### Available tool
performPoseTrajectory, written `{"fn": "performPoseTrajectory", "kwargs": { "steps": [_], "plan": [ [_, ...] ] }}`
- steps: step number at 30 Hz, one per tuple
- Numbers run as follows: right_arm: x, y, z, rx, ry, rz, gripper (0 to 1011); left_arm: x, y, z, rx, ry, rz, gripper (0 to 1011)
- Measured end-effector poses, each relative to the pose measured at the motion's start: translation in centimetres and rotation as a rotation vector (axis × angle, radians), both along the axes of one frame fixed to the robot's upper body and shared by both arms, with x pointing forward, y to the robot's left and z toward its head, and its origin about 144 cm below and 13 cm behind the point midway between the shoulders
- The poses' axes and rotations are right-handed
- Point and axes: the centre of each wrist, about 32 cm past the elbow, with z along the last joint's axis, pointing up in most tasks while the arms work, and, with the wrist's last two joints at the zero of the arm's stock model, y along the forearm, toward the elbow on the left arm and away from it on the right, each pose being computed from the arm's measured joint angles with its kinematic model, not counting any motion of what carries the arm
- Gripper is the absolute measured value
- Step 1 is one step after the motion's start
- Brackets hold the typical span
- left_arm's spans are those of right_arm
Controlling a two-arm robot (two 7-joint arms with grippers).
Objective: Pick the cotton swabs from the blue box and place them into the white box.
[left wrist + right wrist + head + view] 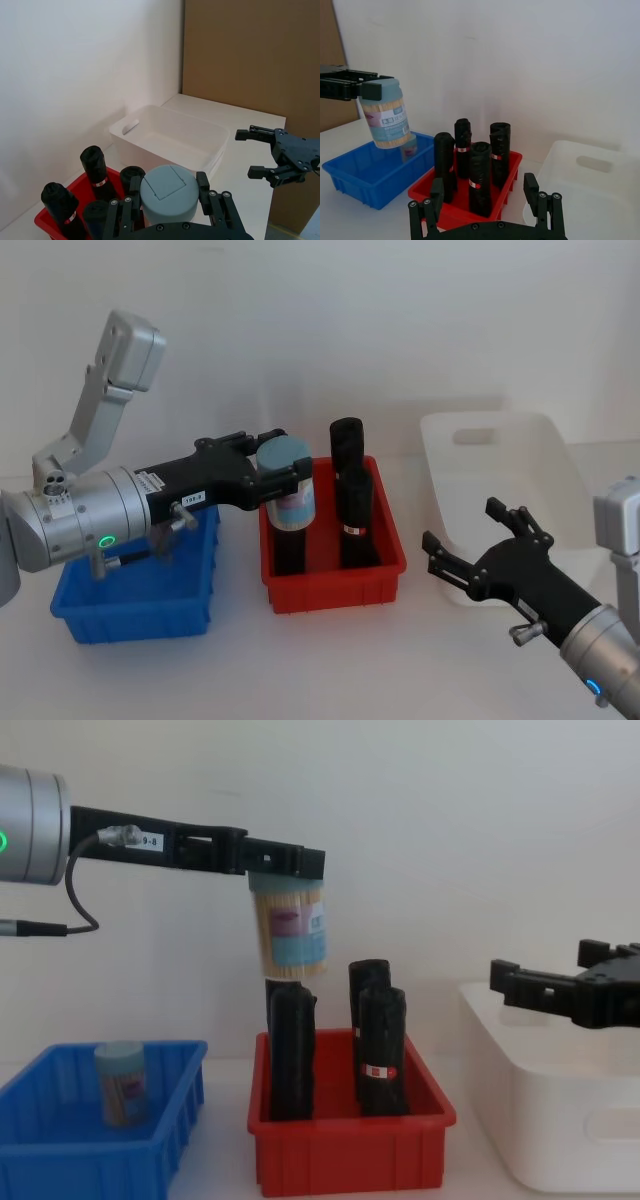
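My left gripper is shut on a cotton swab jar by its light blue lid, holding it in the air above the left side of the red bin. The jar hangs slightly tilted over the black rolls. Another cotton swab jar stands upright in the blue box. The blue box sits at my left. The white box stands to the right of the red bin. My right gripper hovers open in front of the white box, with nothing between its fingers.
The red bin between the two boxes holds several tall black rolls standing upright. A white wall closes the back of the table. A brown board stands at the right end of the table.
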Motion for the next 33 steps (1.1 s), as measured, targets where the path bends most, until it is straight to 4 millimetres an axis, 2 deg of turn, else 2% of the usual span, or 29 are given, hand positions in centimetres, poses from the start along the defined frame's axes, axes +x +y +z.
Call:
{"fn": "performPoseTrajectory", "kwargs": {
  "steps": [9, 20, 33],
  "plan": [
    [0.5, 1.2, 1.4, -0.021, -0.005, 0.129, 1002, 0.0, -0.1, 0.1, 0.000, 0.001, -0.008, 670],
    [2.1, 4.0, 3.5, -0.060, -0.002, 0.287, 1002, 0.0, -0.1, 0.2, 0.000, 0.001, -0.011, 670],
    [4.3, 7.1, 4.8, -0.084, 0.040, 0.309, 1002, 0.0, -0.1, 0.2, 0.000, 0.001, -0.012, 670]
  ]
}}
